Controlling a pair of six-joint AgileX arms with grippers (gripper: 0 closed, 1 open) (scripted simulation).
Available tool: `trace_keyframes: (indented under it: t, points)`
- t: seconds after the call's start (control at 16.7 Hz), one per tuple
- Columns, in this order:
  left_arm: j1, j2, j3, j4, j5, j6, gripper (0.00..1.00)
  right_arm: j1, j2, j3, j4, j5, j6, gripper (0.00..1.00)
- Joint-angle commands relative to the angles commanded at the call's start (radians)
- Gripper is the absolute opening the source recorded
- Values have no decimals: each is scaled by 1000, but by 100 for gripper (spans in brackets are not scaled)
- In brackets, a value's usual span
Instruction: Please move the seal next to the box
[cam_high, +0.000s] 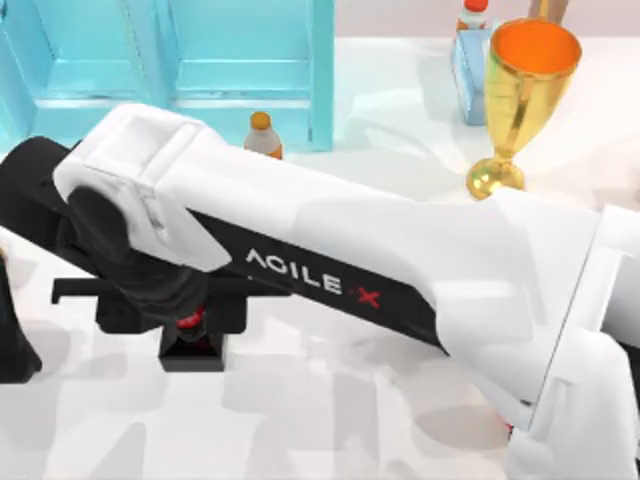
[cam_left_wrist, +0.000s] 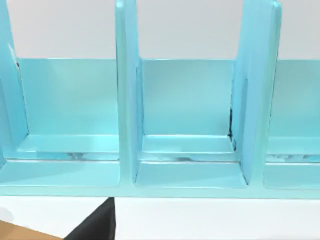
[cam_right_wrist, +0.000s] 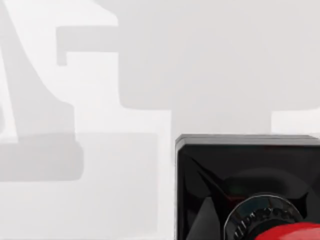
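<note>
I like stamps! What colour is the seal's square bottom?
Glossy black, under the seal's red round knob; clearest in the right wrist view.

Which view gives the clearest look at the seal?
The right wrist view: the seal shows its black square base and red knob close up. The top view gives a glimpse under the right gripper. The left wrist view faces a blue shelf.

Seal (cam_high: 192, 335): glossy black block base, shiny red knob, as seen in right wrist view. Goblet (cam_high: 520, 90) near bench's back right corner: polished gold metal look. Turquoise box (cam_left_wrist: 190, 125): smooth, glossy plastic look. Bench (cam_high: 330, 410): white, smooth, matt.
</note>
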Motion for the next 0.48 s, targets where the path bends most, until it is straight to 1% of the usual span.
trace_keyframes:
  t: [0.24, 0.48]
  points:
    - [0, 0, 0, 0, 0, 0, 100, -6, -14, -13, 4, -2, -6, 0]
    - [0, 0, 0, 0, 0, 0, 100, -91, -155, -148, 9, -21, -91, 0]
